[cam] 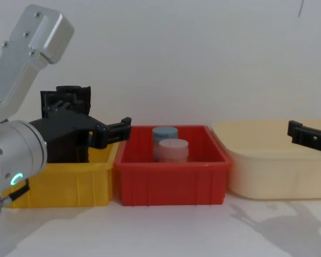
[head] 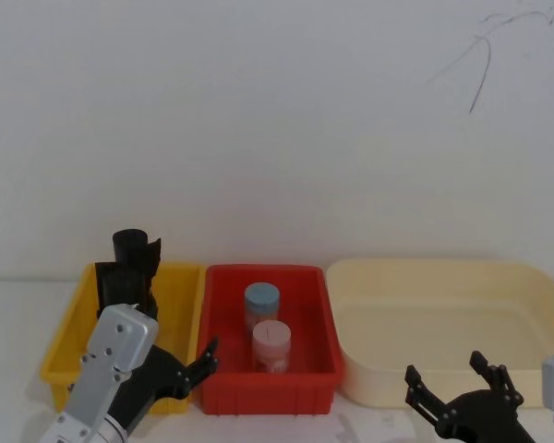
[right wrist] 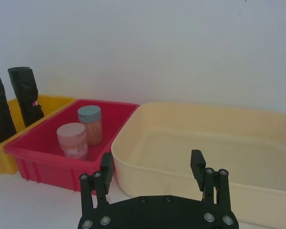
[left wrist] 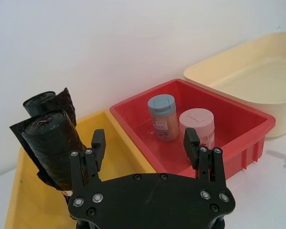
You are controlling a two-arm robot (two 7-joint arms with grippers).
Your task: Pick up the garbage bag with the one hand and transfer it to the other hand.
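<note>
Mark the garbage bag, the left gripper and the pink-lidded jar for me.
garbage bag (right wrist: 25,90): right wrist view, mid-side of the roll, above its red mark.
left gripper (left wrist: 144,142): left wrist view, midway between its open fingertips.
pink-lidded jar (head: 270,333): head view, top of its lid.

Black garbage bag (right wrist: 25,90) with red-orange mark, yellow bin (head: 63,343), red bin (head: 268,393), cream tub (head: 443,323), blue-lidded jar (head: 261,301), pink-lidded jar (head: 271,343)

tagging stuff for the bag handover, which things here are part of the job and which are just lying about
For the job:
garbage bag, standing in the yellow bin
left gripper, open
right gripper, open

Just lying about:
other black roll
red bin
blue-lidded jar
pink-lidded jar
cream tub
</note>
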